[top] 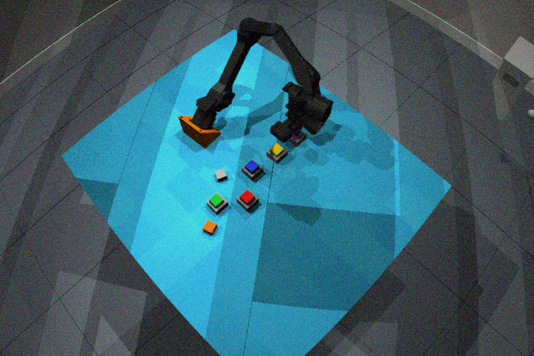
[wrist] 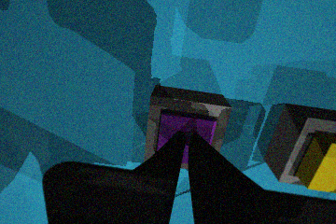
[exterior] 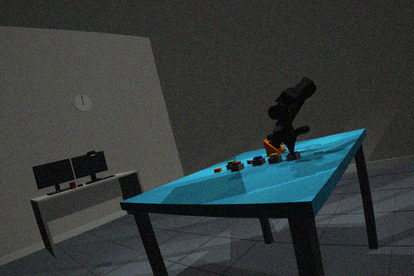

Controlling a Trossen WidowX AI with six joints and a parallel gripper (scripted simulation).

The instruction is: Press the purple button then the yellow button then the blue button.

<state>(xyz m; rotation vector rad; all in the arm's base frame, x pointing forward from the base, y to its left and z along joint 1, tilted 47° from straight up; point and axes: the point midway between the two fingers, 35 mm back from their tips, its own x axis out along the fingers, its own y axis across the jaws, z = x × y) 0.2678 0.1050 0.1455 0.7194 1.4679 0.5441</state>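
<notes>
My gripper (exterior: 291, 151) (wrist: 186, 139) is shut and empty, pointing down with its fingertips on the purple button (top: 297, 136) (exterior: 293, 156) (wrist: 168, 125). In the wrist view the purple cap looks sunk about level with its grey housing. The yellow button (top: 277, 150) (exterior: 274, 159) (wrist: 331, 168) stands beside it, its cap raised and nothing touching it. The blue button (top: 252, 166) (exterior: 259, 161) stands beyond the yellow one, its cap raised. In the top view the arm partly covers the purple button and hides the fingertips.
A red button (top: 247, 196) (exterior: 237, 167) and a green button (top: 216, 199) stand farther along the blue table (top: 334, 268) (exterior: 207, 195). A white block (top: 220, 174) lies near the blue button. An orange block (top: 209, 227) (exterior: 217, 169) lies past the green one. The arm's orange base (top: 198, 134) is nearby.
</notes>
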